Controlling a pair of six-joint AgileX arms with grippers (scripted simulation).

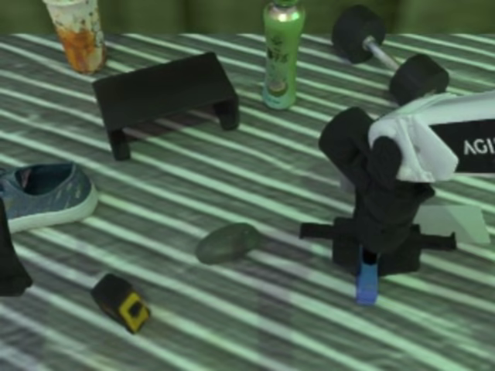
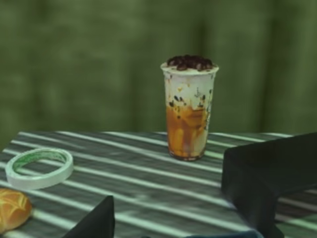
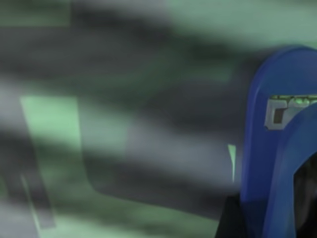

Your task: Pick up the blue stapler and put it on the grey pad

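Stapler, small bright-blue plastic bar (image 1: 366,284), clenched in right gripper (image 1: 369,261) near tabletop's right edge | thin pale grey pad (image 1: 456,220) just beside, mostly hidden | placement pending | left arm parked, left edge

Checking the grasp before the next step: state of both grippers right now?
Right gripper: shut on the blue stapler, over the table's right side.
Left gripper: parked at the table's left edge; fingers cannot be told.
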